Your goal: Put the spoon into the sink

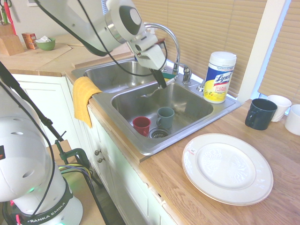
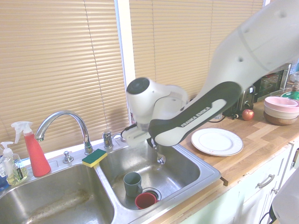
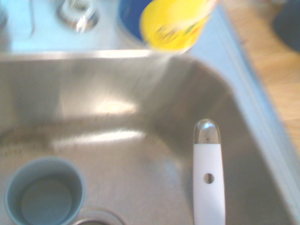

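Holding the spoon (image 2: 161,159) pinched in my jaws (image 1: 162,86) — it hangs over the sink (image 1: 181,99), above the basin with the grey mug (image 1: 165,117) and red cup (image 1: 141,125).

Two mugs (image 2: 132,184) (image 2: 145,200) stand in the sink (image 2: 154,163).

My counter (image 1: 164,194) is wood, and the plate (image 1: 227,168) lies flat on it, just beside the sink (image 1: 148,149) set into the top. Near the plate I have a dark mug (image 1: 260,114) standing by white mugs (image 1: 279,106) — and farther along, an apple (image 2: 247,115) near stacked bowls (image 2: 281,111).
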`<state>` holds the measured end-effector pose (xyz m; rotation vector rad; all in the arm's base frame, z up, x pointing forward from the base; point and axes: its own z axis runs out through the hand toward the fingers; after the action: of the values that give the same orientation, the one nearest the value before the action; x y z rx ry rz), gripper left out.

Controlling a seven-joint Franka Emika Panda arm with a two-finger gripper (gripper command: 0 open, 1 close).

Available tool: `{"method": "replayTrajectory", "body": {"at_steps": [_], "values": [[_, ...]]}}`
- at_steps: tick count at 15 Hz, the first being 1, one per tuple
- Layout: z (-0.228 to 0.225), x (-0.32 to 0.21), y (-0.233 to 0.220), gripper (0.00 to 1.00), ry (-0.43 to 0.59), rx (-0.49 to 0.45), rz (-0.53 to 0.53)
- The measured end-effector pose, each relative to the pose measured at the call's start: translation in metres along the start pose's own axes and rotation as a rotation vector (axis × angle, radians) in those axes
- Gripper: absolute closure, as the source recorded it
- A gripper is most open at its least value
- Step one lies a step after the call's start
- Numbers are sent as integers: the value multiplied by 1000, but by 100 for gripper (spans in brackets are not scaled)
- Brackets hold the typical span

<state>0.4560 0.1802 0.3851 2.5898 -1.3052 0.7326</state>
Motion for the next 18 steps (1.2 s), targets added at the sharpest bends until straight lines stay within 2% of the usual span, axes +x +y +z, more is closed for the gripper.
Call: {"method": "replayTrajectory", "body": {"at_steps": [5, 11, 15, 18], "values": [[83, -23, -37, 100, -30, -81, -69], [175, -15, -65, 100, -69, -185, -73], [209, -22, -68, 100, -115, -239, -100], [213, -27, -63, 100, -130, -284, -135]]}}
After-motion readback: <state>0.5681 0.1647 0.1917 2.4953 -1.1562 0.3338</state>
